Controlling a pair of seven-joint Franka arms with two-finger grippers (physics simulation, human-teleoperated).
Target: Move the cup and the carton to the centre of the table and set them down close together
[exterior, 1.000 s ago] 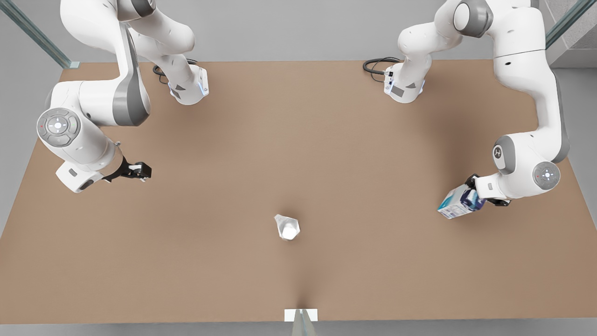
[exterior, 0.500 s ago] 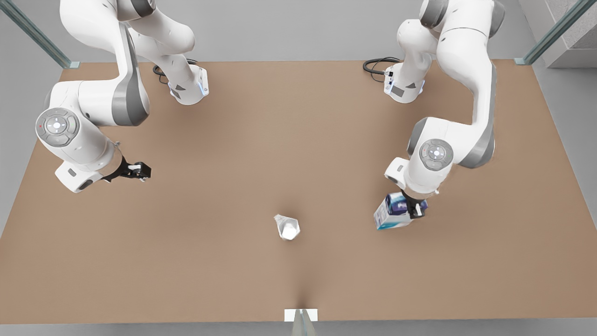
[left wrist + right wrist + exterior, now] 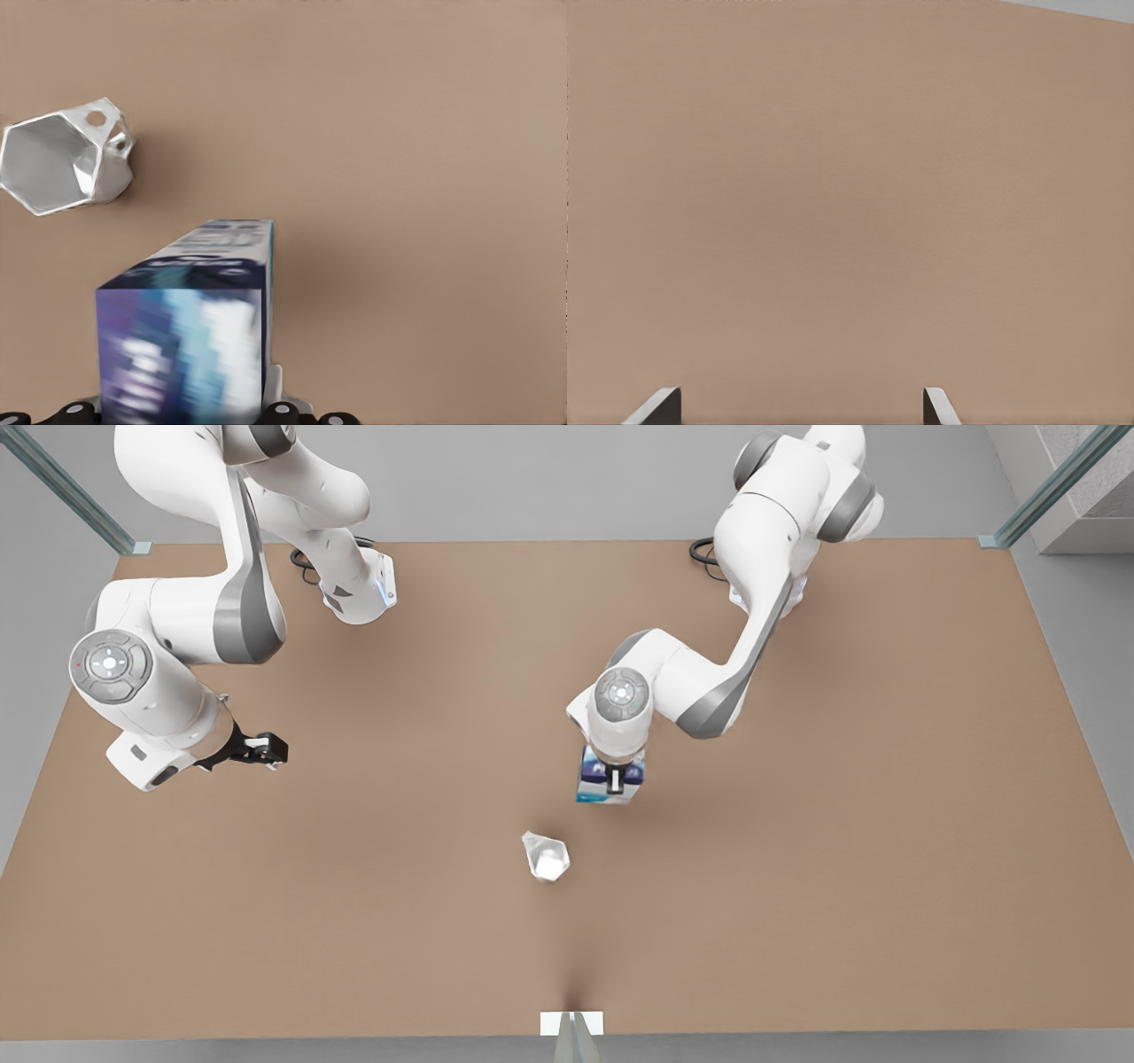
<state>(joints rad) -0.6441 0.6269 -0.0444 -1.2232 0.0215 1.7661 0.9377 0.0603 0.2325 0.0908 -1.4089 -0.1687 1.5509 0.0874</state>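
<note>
Tan-brown and matte, the table (image 3: 797,921) carries both task items near its middle. The carton (image 3: 609,782), printed dark blue, white and teal, is clamped in the left tool (image 3: 613,779), whose fingers are closed against its sides; the arm reaches in from its base at the far edge on the front view's right. In the left wrist view the carton (image 3: 190,332) sits between the tool's fingers with its long side pointing away toward the table surface. Whether its lower end touches the table cannot be told.

The cup (image 3: 546,856), translucent whitish-grey and faceted, lies tipped on its side on the table, near the carton and closer to the near edge. In the left wrist view the cup (image 3: 66,157) shows its open mouth toward the camera. Bare table surface separates cup and carton; nothing stands between them.

The right tool (image 3: 264,749) hangs over the table at the front view's left, well apart from both items, and this arm waits. In the right wrist view its two fingertips (image 3: 656,405) stand wide apart with plain table between them, gripping nothing.

Black cables (image 3: 709,551) lie coiled at the arm bases along the far edge. A small white bracket (image 3: 571,1023) sits at the middle of the near edge.
</note>
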